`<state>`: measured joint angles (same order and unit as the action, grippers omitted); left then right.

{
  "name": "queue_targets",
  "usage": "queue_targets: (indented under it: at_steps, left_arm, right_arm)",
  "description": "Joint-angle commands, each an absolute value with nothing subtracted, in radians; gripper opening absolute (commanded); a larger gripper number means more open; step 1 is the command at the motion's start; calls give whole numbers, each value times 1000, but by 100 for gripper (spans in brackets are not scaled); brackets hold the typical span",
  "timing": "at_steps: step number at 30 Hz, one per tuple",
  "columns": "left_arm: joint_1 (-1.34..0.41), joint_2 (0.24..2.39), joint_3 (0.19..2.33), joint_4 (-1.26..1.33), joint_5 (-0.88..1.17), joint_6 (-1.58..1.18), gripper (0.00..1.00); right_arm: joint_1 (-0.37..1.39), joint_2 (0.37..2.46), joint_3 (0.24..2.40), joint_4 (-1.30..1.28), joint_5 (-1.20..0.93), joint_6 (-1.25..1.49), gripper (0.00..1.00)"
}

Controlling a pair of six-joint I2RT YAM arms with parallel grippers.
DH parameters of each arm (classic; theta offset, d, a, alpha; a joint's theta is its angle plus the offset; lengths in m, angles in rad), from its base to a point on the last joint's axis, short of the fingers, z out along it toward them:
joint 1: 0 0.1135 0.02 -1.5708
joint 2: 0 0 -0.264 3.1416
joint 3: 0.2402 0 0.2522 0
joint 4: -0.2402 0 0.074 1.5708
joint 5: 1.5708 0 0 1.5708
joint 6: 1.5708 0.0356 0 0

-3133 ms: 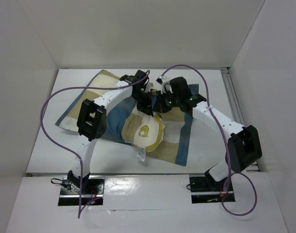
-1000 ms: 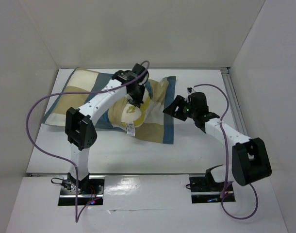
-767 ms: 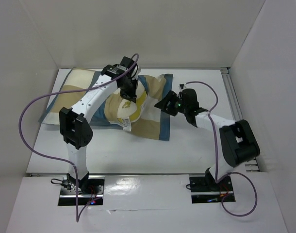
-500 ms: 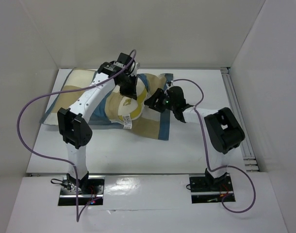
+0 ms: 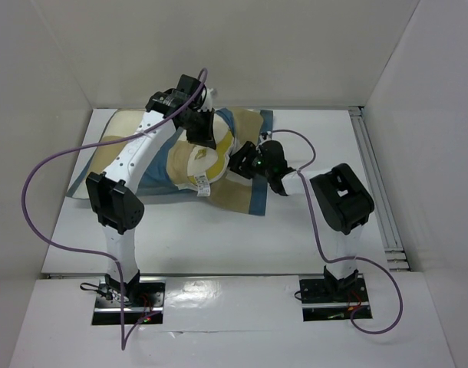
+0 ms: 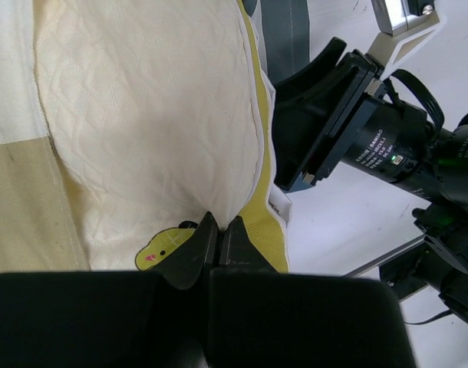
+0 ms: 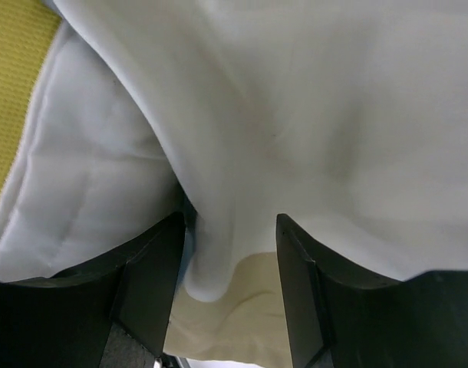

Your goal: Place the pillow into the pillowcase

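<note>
top external: the pillowcase (image 5: 103,149) lies spread across the far left of the table (image 5: 311,230), and the pillow (image 5: 205,165) sticks out of its right-hand opening, part in and part out; the left gripper (image 5: 202,139) holds up the pillow's far end and the right gripper (image 5: 238,162) sits just beside the pillow's right edge. left wrist: the left jaws are clenched tight on the pillow's yellow edge band (image 6: 258,222), next to the small yellow logo (image 6: 161,249), with the right gripper's black body close against that same edge. right wrist: the right fingers (image 7: 153,284) stand apart, released, a fold of pale cloth hanging between them, not pinched
</note>
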<state>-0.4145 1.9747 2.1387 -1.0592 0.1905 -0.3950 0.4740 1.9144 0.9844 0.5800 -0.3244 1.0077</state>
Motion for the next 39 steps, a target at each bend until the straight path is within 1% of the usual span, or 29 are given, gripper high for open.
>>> queue_targets:
  at_steps: [1,9,12,13,14,15,16,17,19,20,22,24,26,27,29,34,39]
  left_arm:
    - [-417,1936,2192,-1028,250,-400,0]
    - [-417,1936,2172,-1028,261,-400,0]
    - [-417,1936,2149,-1017,282,-410,0]
    - [-417,1936,2128,-993,296,-419,0]
    - [-417,1924,2114,-980,296,-419,0]
    - [-417,1911,2100,-968,296,-429,0]
    - [-417,1911,2088,-956,296,-439,0]
    - [-417,1902,2066,-947,282,-439,0]
    - [-407,1902,2039,-916,227,-462,0]
    - [-407,1902,2030,-904,210,-472,0]
    - [-396,1902,2020,-858,183,-520,0]
    - [-373,1914,1997,-789,118,-582,0]
    - [-373,1927,1997,-755,27,-627,0]
    - [-373,1940,1997,-738,3,-659,0]
    - [-373,1950,1997,-704,-73,-693,0]
    - [-383,1988,2006,-680,-213,-773,0]
    - [-403,2048,2008,-670,-247,-764,0]
  right_arm:
    - [489,1921,1045,678,-318,1019,59]
    - [499,1956,1109,676,-284,1028,59]
    - [518,1993,1170,667,-209,1039,53]
    - [529,2003,1193,649,-189,1029,49]
    - [529,2025,1233,632,-151,1020,40]
    - [541,2025,1244,596,-135,1009,15]
    - [541,2025,1244,595,-135,1009,0]
    - [541,2014,1229,595,-135,1009,0]
    - [541,1927,1135,611,-106,974,0]
    - [541,1855,1109,588,-106,956,0]
    - [541,1787,1049,533,-147,869,0]
    - [541,1712,1040,429,-251,758,0]
    - [541,1652,1029,381,-355,715,0]
    - [541,1631,1017,361,-441,706,0]
    - [564,1596,1017,299,-504,677,0]
    - [663,1519,1058,51,-514,503,0]
    - [663,1413,1006,18,-514,456,0]
